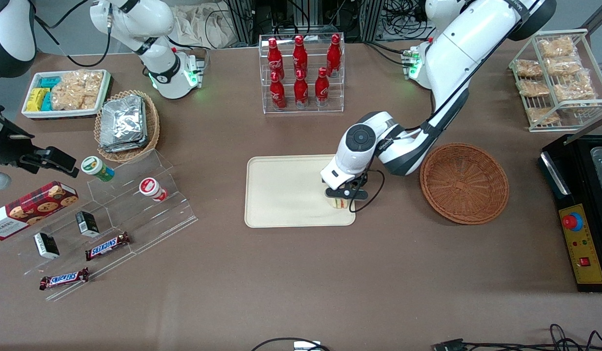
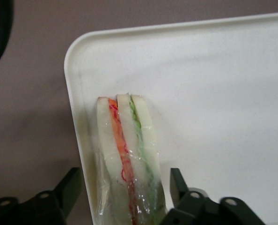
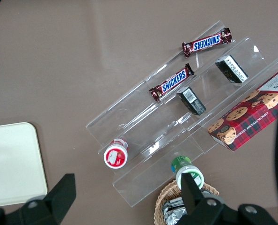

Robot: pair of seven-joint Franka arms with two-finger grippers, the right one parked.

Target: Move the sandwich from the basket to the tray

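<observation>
— Sandwich position? The clear-wrapped white-bread sandwich [image 2: 127,159] stands on edge in the corner of the cream rectangular plastic tray [image 1: 281,195], centre of the front view, away from the round reddish woven basket [image 1: 464,183].

— Left gripper [image 2: 125,194]: fingers spread, flanking it without squeezing. I'd lift straight up, so neither snags the wrap.

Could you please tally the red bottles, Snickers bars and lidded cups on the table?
Red bottles: 6
Snickers bars: 2
Lidded cups: 2
Total: 10
The gripper is open astride the sandwich on the tray.
</observation>
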